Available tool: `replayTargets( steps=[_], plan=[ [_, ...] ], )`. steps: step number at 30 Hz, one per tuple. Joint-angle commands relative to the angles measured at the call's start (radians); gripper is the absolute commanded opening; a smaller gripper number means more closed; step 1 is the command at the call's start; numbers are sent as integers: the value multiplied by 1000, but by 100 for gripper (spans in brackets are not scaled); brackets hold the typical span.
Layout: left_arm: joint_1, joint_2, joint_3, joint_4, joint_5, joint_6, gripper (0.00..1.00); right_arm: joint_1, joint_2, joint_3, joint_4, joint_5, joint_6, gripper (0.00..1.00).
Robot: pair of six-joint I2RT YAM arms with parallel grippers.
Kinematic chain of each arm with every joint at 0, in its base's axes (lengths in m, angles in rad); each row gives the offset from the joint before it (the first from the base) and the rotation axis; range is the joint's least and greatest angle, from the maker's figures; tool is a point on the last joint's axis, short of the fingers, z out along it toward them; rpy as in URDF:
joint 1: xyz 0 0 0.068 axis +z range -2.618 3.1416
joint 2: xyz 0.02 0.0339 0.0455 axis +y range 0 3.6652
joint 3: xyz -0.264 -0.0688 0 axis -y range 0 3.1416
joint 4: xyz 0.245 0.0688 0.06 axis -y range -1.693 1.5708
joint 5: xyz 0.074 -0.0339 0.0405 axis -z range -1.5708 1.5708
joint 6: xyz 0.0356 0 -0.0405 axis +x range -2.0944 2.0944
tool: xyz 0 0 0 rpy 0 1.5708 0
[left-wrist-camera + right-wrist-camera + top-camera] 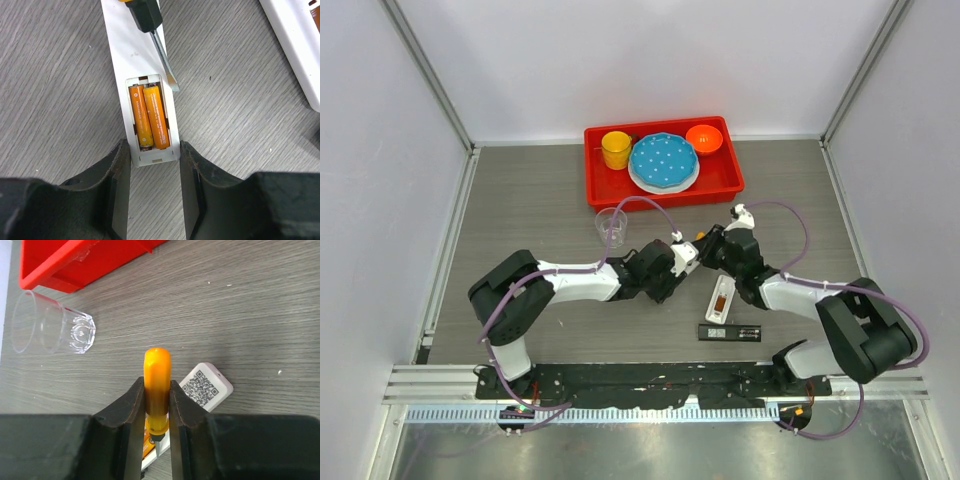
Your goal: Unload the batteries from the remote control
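A white remote control (119,50) lies on the table with its battery bay open. Two orange batteries (149,116) sit side by side in that bay. My left gripper (152,148) is shut on the remote's near end, one fingertip against each side edge. My right gripper (156,385) is shut on the orange handle of a screwdriver (157,365). The screwdriver's flat blade (170,80) rests at the far right corner of the bay, beside the batteries. From above, the left gripper (680,256) and the right gripper (713,244) meet mid-table.
A second white remote (720,298), its bay open with orange inside, lies near the right arm, with a black remote (730,331) just below it. A clear glass (611,228) stands to the left. The red tray (594,190) at the back holds a yellow cup, a blue plate and an orange bowl.
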Motion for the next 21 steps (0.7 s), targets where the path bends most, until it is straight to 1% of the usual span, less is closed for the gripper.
replayTargets(
  steps=[1,9,21],
  plan=[
    [1,-19,2,29,-1,6,16,3,40,32,87,38,2,1],
    [3,-18,4,28,0,6,16,3,48,32,92,69,8,1],
    [1,-13,8,22,4,9,15,3,-54,7,152,-10,29,1]
  ],
)
